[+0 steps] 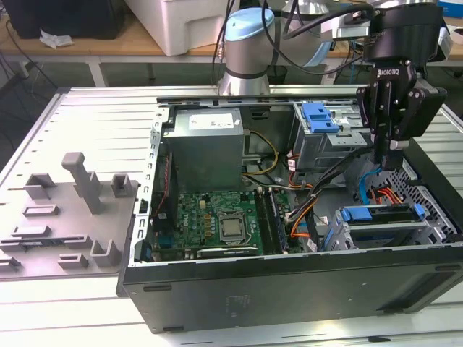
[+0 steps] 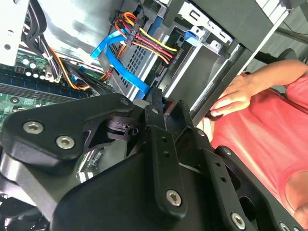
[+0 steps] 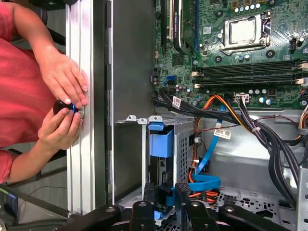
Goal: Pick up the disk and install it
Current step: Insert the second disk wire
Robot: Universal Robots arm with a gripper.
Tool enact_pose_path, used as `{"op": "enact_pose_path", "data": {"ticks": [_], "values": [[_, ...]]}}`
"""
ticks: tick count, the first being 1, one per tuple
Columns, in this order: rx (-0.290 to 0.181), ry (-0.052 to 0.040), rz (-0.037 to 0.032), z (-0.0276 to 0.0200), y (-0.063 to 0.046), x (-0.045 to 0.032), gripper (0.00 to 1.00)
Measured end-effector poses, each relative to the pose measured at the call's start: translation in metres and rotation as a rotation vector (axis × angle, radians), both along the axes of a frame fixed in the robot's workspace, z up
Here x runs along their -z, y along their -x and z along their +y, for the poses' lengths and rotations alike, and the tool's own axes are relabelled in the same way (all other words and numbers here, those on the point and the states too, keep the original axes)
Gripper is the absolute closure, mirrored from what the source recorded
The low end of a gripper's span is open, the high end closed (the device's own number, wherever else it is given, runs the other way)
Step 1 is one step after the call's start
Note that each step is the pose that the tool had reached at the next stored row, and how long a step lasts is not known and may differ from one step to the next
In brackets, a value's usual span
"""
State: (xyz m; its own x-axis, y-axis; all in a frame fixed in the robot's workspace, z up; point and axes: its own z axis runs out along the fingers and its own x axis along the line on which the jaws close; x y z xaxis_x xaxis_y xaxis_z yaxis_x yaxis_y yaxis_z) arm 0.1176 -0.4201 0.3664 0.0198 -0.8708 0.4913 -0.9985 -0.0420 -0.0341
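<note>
An open computer case (image 1: 289, 289) is seen lying on the ribbed metal desk (image 1: 101, 116), with the motherboard (image 1: 217, 220) exposed at its middle and a grey power supply box (image 1: 206, 144) toward the far edge. The tool (image 1: 391, 155) is held inside the case, near the case's corner on the exterior view's right, above a bundle of blue and orange cables (image 1: 372, 191).

The disk (image 1: 380, 228) is seen seated in the drive cage (image 1: 434, 224) at the near corner of the case on the exterior view's right, its blue frame showing along the top. In the first wrist view the disk (image 3: 161, 159) sits in the cage just ahead of the fingertips (image 3: 182, 192). The fingertips appear drawn close together with nothing clearly between them, but whether the tool is fully clenched cannot be told.

By this showing, the pick-up and placing are judged done, and the disk looks largely in its bay; whether it is pushed fully home and cabled cannot be made out. A person's hands (image 3: 62, 101) are seen at the desk's edge beside the case, working a small knob.
</note>
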Motion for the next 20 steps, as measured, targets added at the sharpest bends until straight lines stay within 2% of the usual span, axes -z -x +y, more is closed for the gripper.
{"op": "enact_pose_path", "data": {"ticks": [18,19,20], "values": [[0.000,0.0001,0.0000,0.0001,0.0012,0.0005,0.69],[0.000,0.0000,0.0000,0.0001,0.0012,0.0006,0.71],[0.000,0.0000,0.0000,0.0001,0.0012,0.0007,0.78]]}}
